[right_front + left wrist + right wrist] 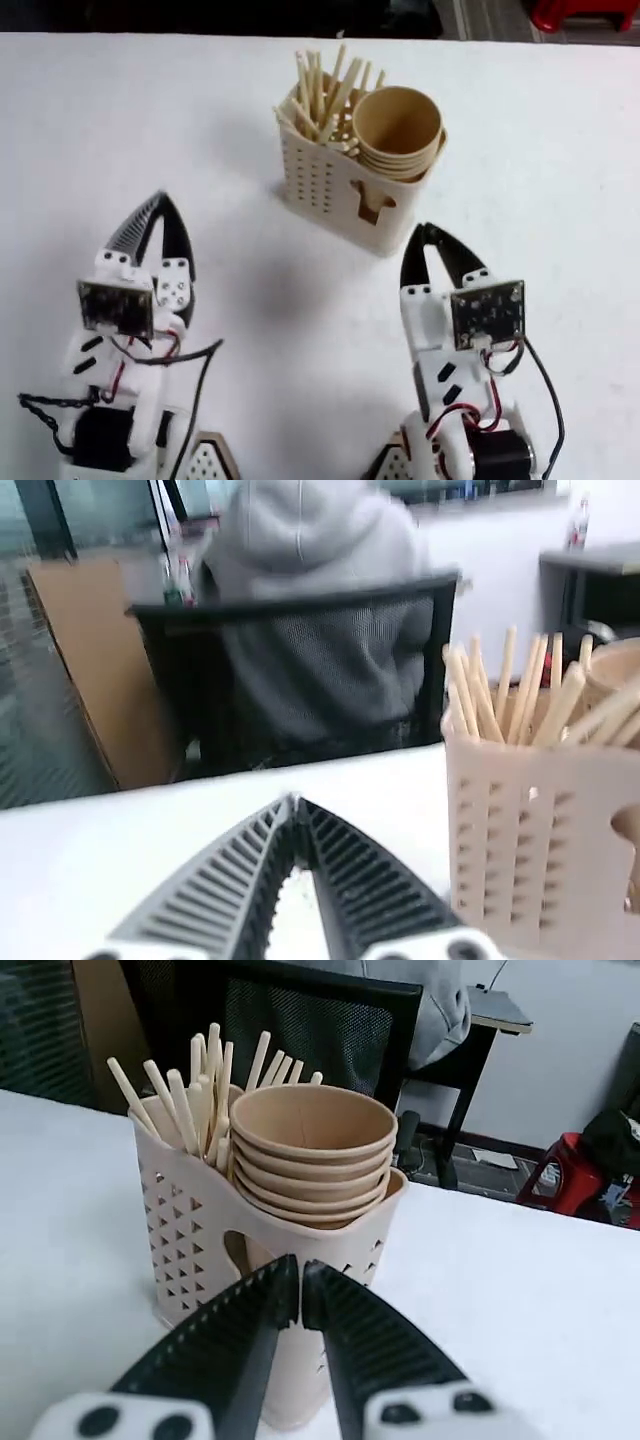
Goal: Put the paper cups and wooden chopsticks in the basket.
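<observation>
1. The white table (120,120) is carrying everything in view.
2. The pale perforated basket (330,195) is standing upright toward the far middle of the table.
3. The left gripper (163,198) is hanging low over the table, well off to one side of the basket. Its jaws are pressing together at the tips and holding nothing.
4. The right gripper (422,230) is pointing past the basket's near corner, close beside it. Its jaws are meeting at the tips with nothing between them.
5. The paper cups (398,125) are sitting nested in one stack inside the basket, on the side nearer the right gripper, with their rims rising above the basket wall.
6. The wooden chopsticks (322,85) are standing on end in the basket's other side, just beside the cups. They are leaning at mixed angles and sticking out above the rim.
</observation>
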Motion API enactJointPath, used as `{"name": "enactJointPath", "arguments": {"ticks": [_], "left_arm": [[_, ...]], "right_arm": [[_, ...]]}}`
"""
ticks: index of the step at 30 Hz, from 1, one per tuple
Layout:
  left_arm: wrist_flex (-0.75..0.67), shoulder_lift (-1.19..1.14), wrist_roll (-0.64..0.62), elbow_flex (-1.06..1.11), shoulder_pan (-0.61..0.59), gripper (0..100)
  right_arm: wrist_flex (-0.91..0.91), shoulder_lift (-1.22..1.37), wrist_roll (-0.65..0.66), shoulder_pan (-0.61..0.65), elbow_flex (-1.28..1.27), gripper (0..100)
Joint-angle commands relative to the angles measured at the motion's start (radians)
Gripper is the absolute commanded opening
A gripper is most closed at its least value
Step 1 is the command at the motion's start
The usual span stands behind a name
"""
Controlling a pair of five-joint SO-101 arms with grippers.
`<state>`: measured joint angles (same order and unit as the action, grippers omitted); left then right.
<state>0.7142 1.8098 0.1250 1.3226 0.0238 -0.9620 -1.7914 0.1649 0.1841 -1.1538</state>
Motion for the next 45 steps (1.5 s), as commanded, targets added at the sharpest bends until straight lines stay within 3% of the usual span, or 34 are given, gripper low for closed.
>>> {"name": "enactJointPath", "arguments": {"ticks": [1,6,13,20,31,45], "left_arm": [[0.087,0.013,0.009,-0.006,-0.007,3],[0.155,0.013,0.012,0.080,-0.007,3],[0.150,0.015,0.014,0.356,-0.007,3],[0.308,0.013,0.014,0.370,-0.038,3],[0.572,0.013,0.012,0.370,-0.038,3],[0.572,0.012,0.011,0.370,-0.033,3]], "right_arm": [[-0.059,-0.008,0.005,0.013,0.020,2.1],[-0.145,-0.012,0.002,0.004,-0.064,2.1],[-0.122,-0.012,0.005,-0.025,-0.353,2.1],[-0.127,-0.012,0.003,-0.024,-0.539,1.9],[-0.312,-0.012,0.003,-0.027,-0.537,2.1],[-0.311,-0.012,0.003,-0.025,-0.537,2.0]]}}
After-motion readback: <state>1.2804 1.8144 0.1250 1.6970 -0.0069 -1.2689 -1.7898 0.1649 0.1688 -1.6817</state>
